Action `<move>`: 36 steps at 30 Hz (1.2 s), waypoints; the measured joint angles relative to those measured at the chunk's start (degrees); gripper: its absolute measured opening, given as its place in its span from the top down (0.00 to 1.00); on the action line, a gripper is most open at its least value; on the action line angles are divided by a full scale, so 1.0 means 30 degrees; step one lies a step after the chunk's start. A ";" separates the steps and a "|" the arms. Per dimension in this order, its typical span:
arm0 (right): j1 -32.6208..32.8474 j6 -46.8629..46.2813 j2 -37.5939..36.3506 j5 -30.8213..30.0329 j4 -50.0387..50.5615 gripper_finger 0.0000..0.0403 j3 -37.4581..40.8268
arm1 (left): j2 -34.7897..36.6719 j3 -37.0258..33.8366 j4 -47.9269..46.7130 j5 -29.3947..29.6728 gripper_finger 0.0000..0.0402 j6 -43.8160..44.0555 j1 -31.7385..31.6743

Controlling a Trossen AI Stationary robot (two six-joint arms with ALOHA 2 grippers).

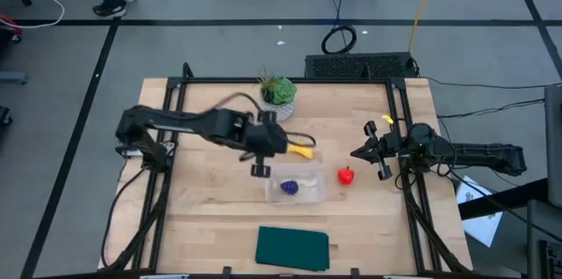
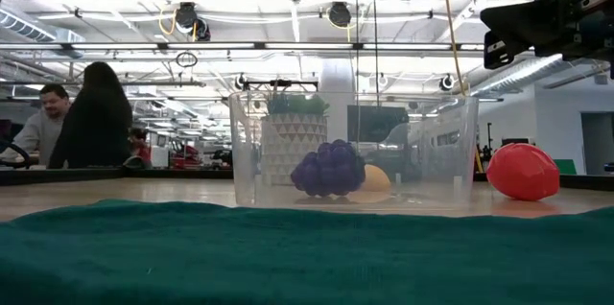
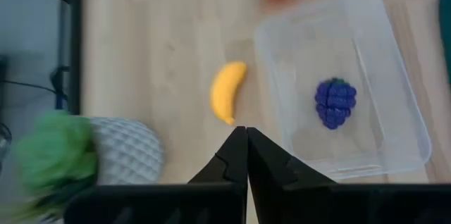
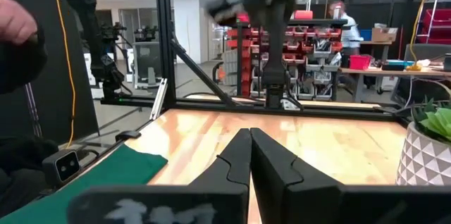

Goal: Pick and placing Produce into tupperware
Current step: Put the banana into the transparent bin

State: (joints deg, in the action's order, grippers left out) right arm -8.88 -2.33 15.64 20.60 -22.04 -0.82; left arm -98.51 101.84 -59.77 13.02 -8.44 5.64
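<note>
The clear tupperware (image 1: 294,185) stands on the table's middle, and the dark purple item (image 1: 289,188) lies inside it on its floor (image 3: 335,102). Just beyond its far wall the yellow banana (image 1: 301,150) lies on its side on the wood (image 3: 227,90). The red fruit (image 1: 347,175) sits on the table to the right of the container (image 2: 523,171). My left gripper (image 1: 283,146) is shut and empty, high above the table beside the banana (image 3: 246,139). My right gripper (image 1: 358,152) is shut, raised near the right edge beyond the red fruit (image 4: 250,139).
A green potted plant in a white pot (image 1: 277,95) stands at the far edge, close behind my left gripper. A dark green cloth (image 1: 292,248) lies flat at the near edge. Black frame rails run along both table sides. People (image 2: 82,118) are in the room behind.
</note>
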 joint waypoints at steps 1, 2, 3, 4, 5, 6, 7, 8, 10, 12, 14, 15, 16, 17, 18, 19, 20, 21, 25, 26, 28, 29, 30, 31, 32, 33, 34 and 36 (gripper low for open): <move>0.0000 0.0007 0.0000 0.0000 0.0007 1.00 0.0000 | 0.0398 0.0000 0.0014 0.0003 0.99 -0.0063 -0.0129; 0.0000 0.0006 0.0006 0.0000 0.0001 1.00 0.0002 | 0.0780 0.0000 0.0116 0.0025 0.99 -0.0183 -0.0287; -0.0002 0.0007 0.0017 0.0000 0.0005 1.00 0.0000 | 0.1184 0.0000 0.0199 0.0029 0.98 -0.0337 -0.0422; -0.0004 0.0000 0.0026 0.0000 0.0011 1.00 0.0000 | 0.1520 0.0000 0.0209 0.0027 0.98 -0.0466 -0.0564; -0.0002 0.0002 0.0036 0.0000 0.0004 1.00 0.0000 | 0.1758 0.0000 0.0316 0.0007 0.99 -0.0616 -0.0750; -0.0004 0.0005 0.0036 0.0000 0.0001 1.00 0.0004 | 0.2033 0.0000 0.0570 -0.0136 0.99 -0.0866 -0.0932; -0.0005 0.0001 0.0046 0.0000 0.0007 1.00 0.0006 | 0.2333 0.0000 0.0717 -0.0416 0.99 -0.1109 -0.1116; 0.0000 0.0000 0.0061 0.0000 0.0005 1.00 0.0003 | 0.2584 0.0000 0.0726 -0.0635 0.99 -0.1373 -0.1285; -0.0007 0.0000 0.0102 0.0000 0.0013 1.00 0.0007 | 0.2925 0.0000 0.1276 -0.1133 0.99 -0.1823 -0.1636; -0.0003 0.0000 0.0138 0.0000 0.0008 1.00 0.0000 | 0.3321 -0.0006 0.1386 -0.1692 0.99 -0.2202 -0.1939; -0.0006 0.0000 0.0179 0.0000 0.0036 1.00 0.0002 | 0.3628 -0.0022 0.1460 -0.1807 0.99 -0.2253 -0.2192; -0.0007 0.0000 0.0179 0.0000 0.0041 1.00 0.0000 | 0.3839 -0.0015 0.1515 -0.1825 1.00 -0.2245 -0.2314; -0.0003 0.0000 0.0175 0.0000 0.0027 1.00 0.0000 | 0.4100 -0.0015 0.1411 -0.1835 0.99 -0.2211 -0.2416; 0.0000 0.0000 0.0175 0.0000 0.0014 1.00 0.0007 | 0.4294 -0.0015 0.1335 -0.1843 0.99 -0.2084 -0.2515; -0.0007 0.0000 0.0182 0.0000 0.0021 1.00 0.0000 | 0.4441 -0.0015 0.1407 -0.1860 0.99 -0.1955 -0.2602; 0.0000 0.0000 0.0182 0.0000 0.0022 1.00 0.0000 | 0.4642 -0.0015 0.1446 -0.1933 0.98 -0.1835 -0.2662; -0.0007 0.0000 0.0182 0.0000 0.0022 1.00 0.0002 | 0.4897 -0.0069 0.1423 -0.2001 0.99 -0.1781 -0.2677; -0.0002 0.0000 0.0211 0.0000 0.0004 1.00 0.0000 | 0.5165 -0.0239 0.1489 -0.2082 0.99 -0.1649 -0.2677; 0.0000 0.0000 0.0286 0.0000 -0.0016 1.00 0.0006 | 0.6589 -0.1451 0.2336 -0.2488 0.99 -0.1648 -0.2655; -0.0007 0.0007 0.0307 0.0000 -0.0005 1.00 0.0000 | 0.7065 -0.1955 0.2629 -0.2442 0.99 -0.1648 -0.2657; -0.0007 0.0000 0.0321 0.0000 0.0029 1.00 0.0000 | 0.8035 -0.3161 0.3727 -0.2324 0.99 -0.1544 -0.2773; -0.0001 0.0007 0.0327 0.0000 -0.0007 1.00 0.0001 | 0.8611 -0.3933 0.4410 -0.2324 1.00 -0.1451 -0.2842; 0.0000 0.0007 0.0328 0.0000 -0.0002 1.00 0.0002 | 0.9195 -0.4735 0.5087 -0.2344 1.00 -0.1245 -0.2932; -0.0007 0.0007 0.0335 0.0000 0.0000 1.00 0.0000 | 0.9740 -0.5551 0.6002 -0.2346 0.99 -0.1000 -0.3004; -0.0007 0.0007 0.0335 0.0000 0.0000 1.00 0.0002 | 1.0325 -0.6409 0.7098 -0.2346 0.99 -0.0808 -0.3073; 0.0000 0.0007 0.0335 0.0000 0.0000 1.00 0.0000 | 1.0872 -0.7235 0.8054 -0.2357 0.99 -0.0573 -0.3164; -0.0004 0.0007 0.0335 0.0000 0.0000 1.00 0.0000 | 1.1404 -0.8003 0.8702 -0.2364 0.99 -0.0445 -0.3258; -0.0004 0.0007 0.0335 0.0000 -0.0002 1.00 0.0000 | 1.2361 -0.9278 0.9899 -0.2423 1.00 -0.0329 -0.3454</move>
State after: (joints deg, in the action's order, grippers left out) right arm -8.90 -2.31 16.64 20.60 -22.05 -0.82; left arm -61.43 74.01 -30.07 5.75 -9.43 -4.73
